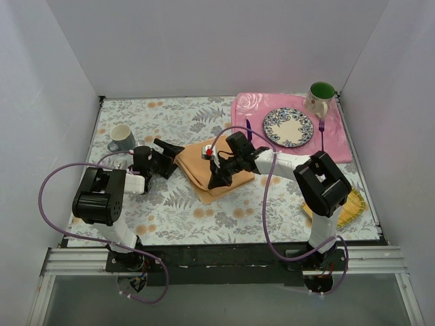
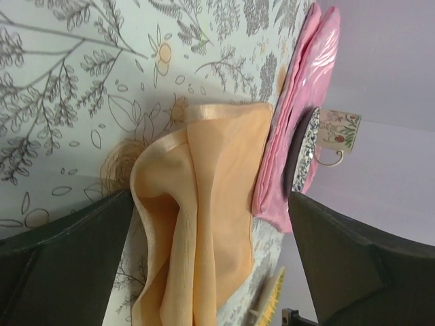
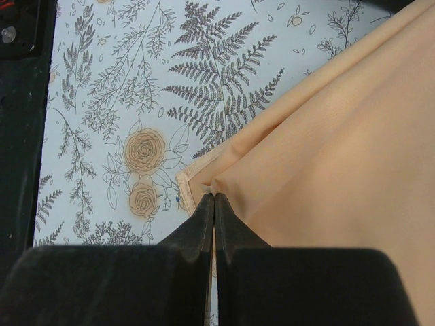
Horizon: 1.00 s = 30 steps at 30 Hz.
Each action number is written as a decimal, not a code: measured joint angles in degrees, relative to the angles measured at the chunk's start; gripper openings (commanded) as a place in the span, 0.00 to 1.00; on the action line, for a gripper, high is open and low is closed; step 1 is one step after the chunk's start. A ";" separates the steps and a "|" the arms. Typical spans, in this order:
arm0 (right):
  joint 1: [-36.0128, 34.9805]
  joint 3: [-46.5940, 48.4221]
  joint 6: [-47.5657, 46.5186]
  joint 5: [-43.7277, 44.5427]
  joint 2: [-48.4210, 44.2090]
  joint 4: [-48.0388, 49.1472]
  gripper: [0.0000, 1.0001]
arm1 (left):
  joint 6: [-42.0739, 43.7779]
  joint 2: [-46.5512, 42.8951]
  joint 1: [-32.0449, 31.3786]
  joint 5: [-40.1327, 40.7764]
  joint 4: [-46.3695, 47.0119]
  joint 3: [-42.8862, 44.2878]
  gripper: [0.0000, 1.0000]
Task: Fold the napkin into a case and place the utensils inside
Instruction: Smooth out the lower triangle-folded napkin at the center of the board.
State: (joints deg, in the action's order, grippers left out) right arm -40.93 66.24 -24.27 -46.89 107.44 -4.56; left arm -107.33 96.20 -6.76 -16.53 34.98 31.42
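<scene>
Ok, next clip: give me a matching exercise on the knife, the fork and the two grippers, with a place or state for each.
Column one:
1. knife
2. fork
3. left gripper
4. right gripper

Column two:
A. shut on a corner of the napkin
B. on the placemat, right of the plate in the top view
C. open, facing the napkin
D. on the placemat, left of the plate in the top view

Pairs: 1-D, 2-B, 3-C, 4-A.
</scene>
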 measured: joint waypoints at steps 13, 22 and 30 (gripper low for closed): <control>0.04 0.00 -0.35 0.02 1.18 -1.36 0.01 | 7.41 -0.96 0.07 2.29 8.85 -0.42 0.98; 0.04 1.01 0.17 0.00 3.39 -1.46 0.01 | 8.96 -8.11 2.47 0.37 0.87 -0.63 0.98; 0.04 1.16 0.98 -0.46 3.45 -1.49 0.01 | 8.83 -8.04 2.27 -1.84 -4.37 -0.57 0.98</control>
State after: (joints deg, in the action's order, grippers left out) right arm -40.88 67.40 -23.29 -47.35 110.89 -6.04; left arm -98.50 88.16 -4.49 -18.37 30.61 30.85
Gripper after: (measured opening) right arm 0.024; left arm 0.982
